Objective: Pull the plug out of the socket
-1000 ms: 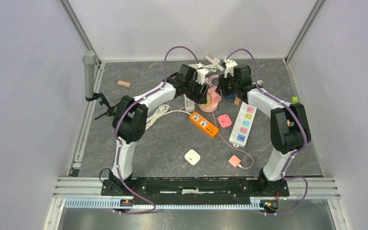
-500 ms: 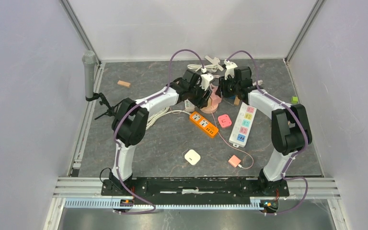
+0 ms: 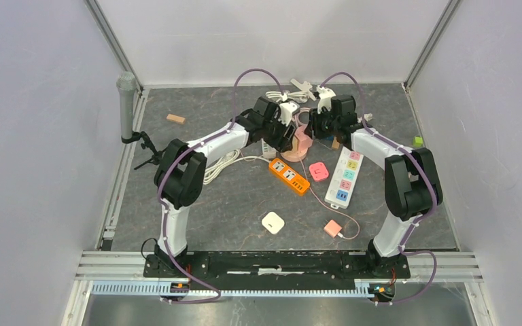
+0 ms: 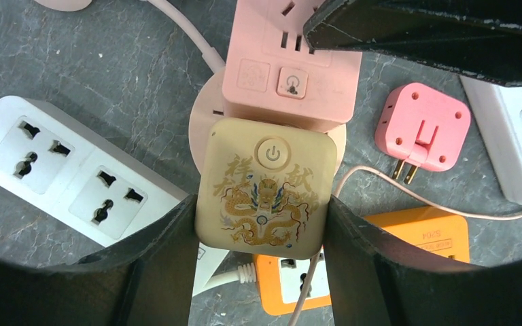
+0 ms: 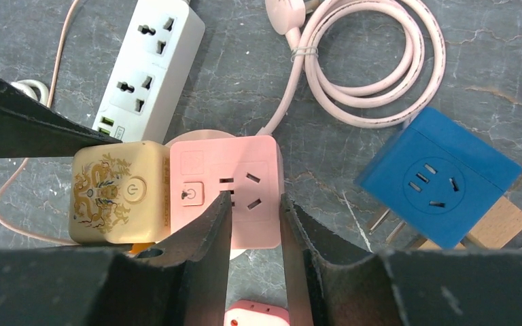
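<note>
A cream cube plug (image 4: 266,187) with a gold dragon print sits flush against the side of the pink cube socket (image 4: 272,68) on its round base. My left gripper (image 4: 259,207) is shut on the plug, one finger on each side. In the right wrist view the plug (image 5: 115,193) touches the socket (image 5: 245,163). My right gripper (image 5: 255,200) hovers over the socket's top face, its jaws a narrow gap apart with nothing between them. From above, both grippers meet at the socket (image 3: 302,140) at the back of the table.
A white power strip (image 4: 61,170) lies left of the socket. An orange strip (image 3: 289,175) and a pink adapter (image 4: 423,125) lie in front. A blue cube socket (image 5: 438,176) lies right, and a coiled pink cord (image 5: 367,68) lies behind. A white multicolour strip (image 3: 348,175) lies nearer.
My left wrist has shifted a little to the left. The right arm has hardly moved, and both grips look unchanged.
</note>
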Robot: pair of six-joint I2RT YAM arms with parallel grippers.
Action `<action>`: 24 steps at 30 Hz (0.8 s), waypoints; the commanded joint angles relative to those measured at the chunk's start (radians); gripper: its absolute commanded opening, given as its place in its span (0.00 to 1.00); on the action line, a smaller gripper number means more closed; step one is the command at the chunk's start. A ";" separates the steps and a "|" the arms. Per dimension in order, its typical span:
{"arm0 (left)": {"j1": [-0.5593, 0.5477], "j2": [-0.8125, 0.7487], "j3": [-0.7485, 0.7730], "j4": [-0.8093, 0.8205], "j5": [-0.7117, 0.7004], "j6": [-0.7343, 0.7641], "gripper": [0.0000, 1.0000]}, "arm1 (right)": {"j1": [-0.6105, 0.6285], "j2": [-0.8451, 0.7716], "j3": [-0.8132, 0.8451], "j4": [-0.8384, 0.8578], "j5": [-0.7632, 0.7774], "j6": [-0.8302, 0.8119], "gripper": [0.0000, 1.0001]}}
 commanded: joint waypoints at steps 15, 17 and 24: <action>0.034 -0.039 0.010 0.232 0.252 -0.255 0.02 | 0.021 0.088 -0.076 -0.272 0.032 -0.036 0.36; 0.005 -0.043 0.036 0.139 0.132 -0.116 0.02 | 0.025 0.085 -0.080 -0.270 0.038 -0.034 0.36; -0.045 -0.094 -0.015 0.068 -0.017 0.218 0.02 | 0.031 0.080 -0.101 -0.274 0.064 -0.034 0.35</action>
